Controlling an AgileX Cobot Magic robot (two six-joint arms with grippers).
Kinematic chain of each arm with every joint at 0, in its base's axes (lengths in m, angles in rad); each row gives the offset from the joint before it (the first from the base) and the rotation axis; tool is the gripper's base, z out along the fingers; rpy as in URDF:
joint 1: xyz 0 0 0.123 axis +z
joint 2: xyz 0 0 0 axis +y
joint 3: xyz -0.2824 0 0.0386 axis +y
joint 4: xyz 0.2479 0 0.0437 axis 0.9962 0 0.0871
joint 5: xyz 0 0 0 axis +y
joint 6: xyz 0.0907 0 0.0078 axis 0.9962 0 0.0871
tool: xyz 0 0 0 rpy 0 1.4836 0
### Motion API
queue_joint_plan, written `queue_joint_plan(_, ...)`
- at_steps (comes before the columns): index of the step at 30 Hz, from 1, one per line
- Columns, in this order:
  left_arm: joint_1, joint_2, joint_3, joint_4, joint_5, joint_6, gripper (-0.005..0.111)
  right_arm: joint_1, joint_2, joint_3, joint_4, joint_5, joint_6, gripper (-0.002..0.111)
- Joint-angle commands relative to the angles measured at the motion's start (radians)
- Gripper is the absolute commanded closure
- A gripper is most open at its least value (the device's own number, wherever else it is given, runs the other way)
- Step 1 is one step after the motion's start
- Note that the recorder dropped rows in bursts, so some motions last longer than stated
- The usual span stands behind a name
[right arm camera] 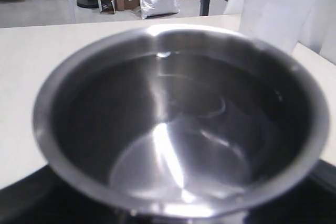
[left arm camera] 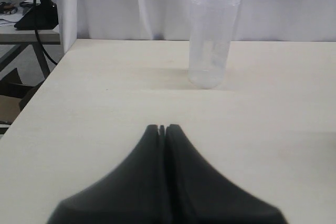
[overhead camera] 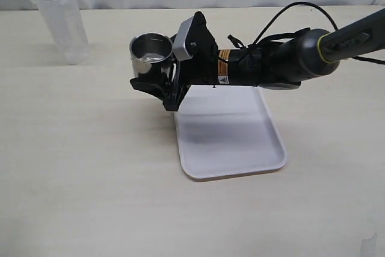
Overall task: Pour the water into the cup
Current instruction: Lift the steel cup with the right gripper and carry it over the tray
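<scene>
HOLD: right tool (overhead camera: 163,64) clamped on short shiny stainless-steel cup (overhead camera: 150,52), upright, pale water pool (right arm camera: 173,166) inside | RELATION: tall translucent plastic beaker (overhead camera: 60,21) stands well apart on pale worktop (overhead camera: 90,179), toward exterior view's upper left | left tool (left arm camera: 163,128) fingers together, facing beaker, judged nearer.

Your right end effector (overhead camera: 157,76) is clamped around the steel cup (overhead camera: 141,67), which sits upright with a pale glint of water (overhead camera: 155,58) inside. The arm reaches in over the white tray (overhead camera: 234,148) on the tabletop (overhead camera: 90,179). The translucent measuring beaker (overhead camera: 60,21) stands upright, well apart at far left.
</scene>
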Motion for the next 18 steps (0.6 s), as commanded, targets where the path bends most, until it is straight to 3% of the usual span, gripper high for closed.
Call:
queue_joint_plan(1, 0.0, -0.003, 0.003, -0.005, -0.006, -0.006, 0.107, -0.048, -0.029, 0.039, 0.007, -0.06, -0.011, 0.104)
queue_joint_plan(18, 0.0, -0.003, 0.003, -0.005, -0.006, -0.006, 0.107, -0.224, -0.03, 0.153, 0.003, -0.122, -0.107, 0.104)
